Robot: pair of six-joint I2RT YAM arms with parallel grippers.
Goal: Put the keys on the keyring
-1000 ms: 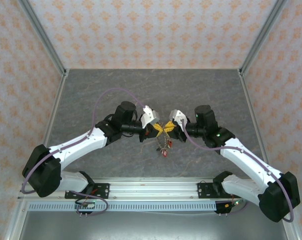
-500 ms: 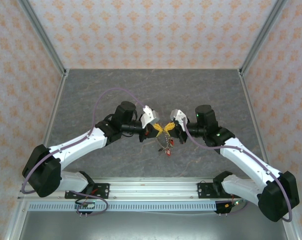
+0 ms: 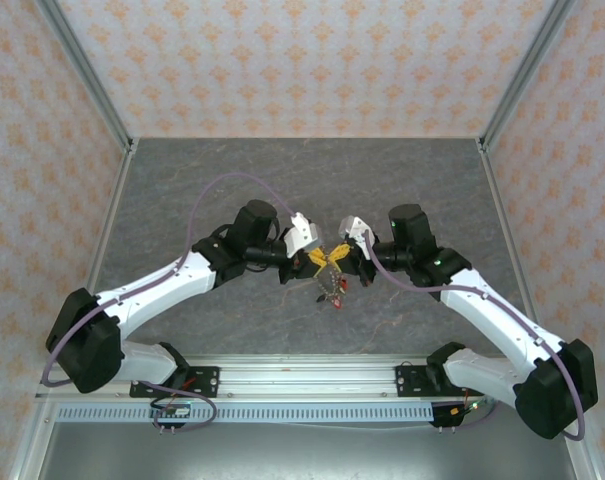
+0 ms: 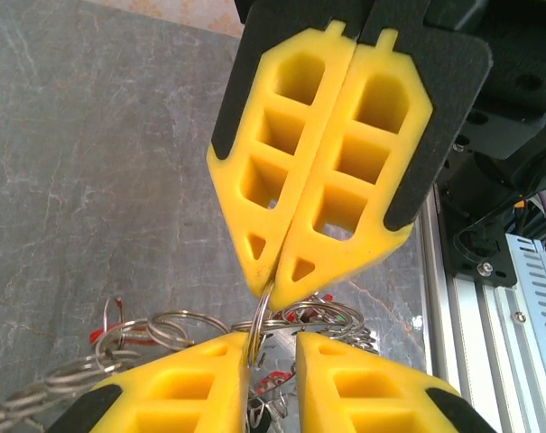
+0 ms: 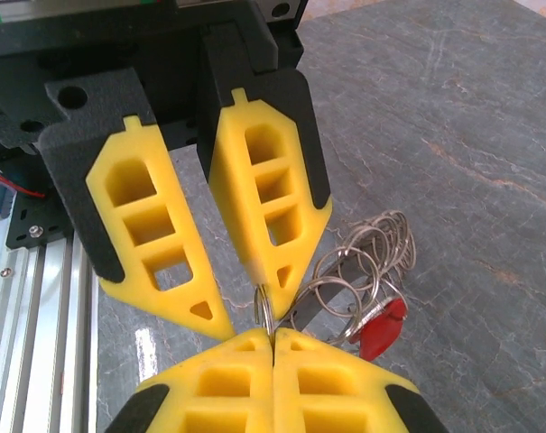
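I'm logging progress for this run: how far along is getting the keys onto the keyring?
Looks done: a red-headed metal key already sits among the cluster of thin silver wire rings. In hand: the right gripper is shut on one thin silver ring, and the open left gripper has a fingertip against it. Left: whether more keys need threading cannot be told.

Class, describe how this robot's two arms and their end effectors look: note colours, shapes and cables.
The left arm and right arm have white link shells, black joint housings and a lilac cable looping along each. The left end effector and right end effector each carry two yellow pointed fingers with rectangular and triangular cut-outs, backed by black plates.
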